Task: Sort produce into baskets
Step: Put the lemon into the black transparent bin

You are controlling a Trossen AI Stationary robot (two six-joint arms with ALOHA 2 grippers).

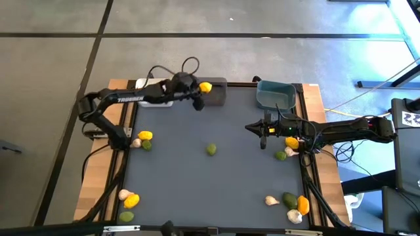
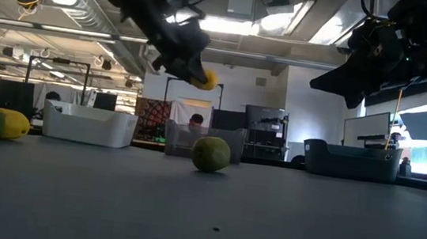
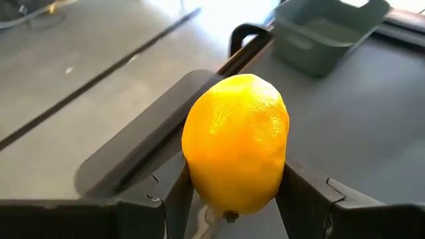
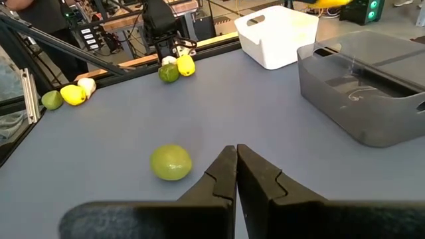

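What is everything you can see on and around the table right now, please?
Held lemon: one, yellow, in the left gripper above the dark grey basket.
Loose lemons: four, yellow-orange, one in each of the four groups by the table's sides.
Limes: five, green, one alone mid-table, the rest in those groups.
Garlic bulbs: about five, whitish, in the same groups.
White basket: one, far edge, under the left arm.
Dark grey basket: one, far edge, middle.
Teal basket: one, far edge, right.
Table: one, dark grey top.
Left gripper: shut on the held lemon.
Right gripper: shut, empty, near the teal basket.
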